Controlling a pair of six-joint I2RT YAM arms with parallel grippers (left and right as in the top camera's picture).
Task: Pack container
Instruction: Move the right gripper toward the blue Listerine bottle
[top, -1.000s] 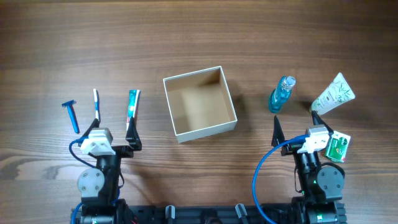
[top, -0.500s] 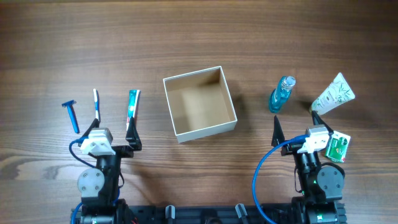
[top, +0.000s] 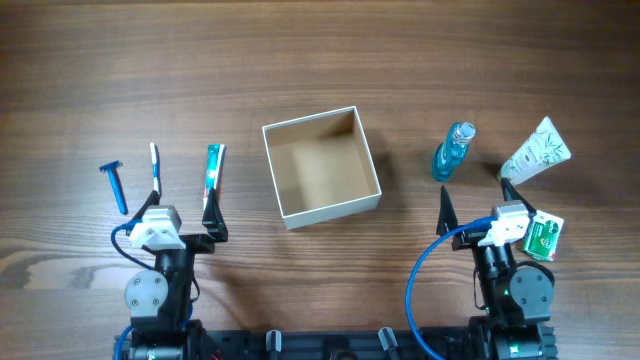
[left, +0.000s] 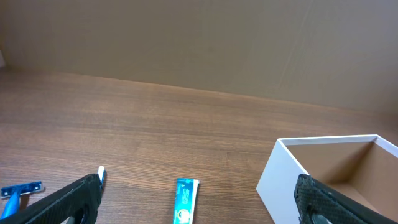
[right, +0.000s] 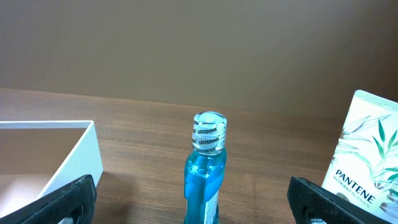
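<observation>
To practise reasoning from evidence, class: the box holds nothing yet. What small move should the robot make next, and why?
Probably ease the right gripper forward around the mouthwash bottle. That gripper is open and empty, the bottle stands upright and centred between its fingers in the wrist view, and the box is empty, so any item could go first.

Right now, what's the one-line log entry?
box empty; left gripper open, nothing held; right gripper open, nothing held; bottle upright outside box
</observation>
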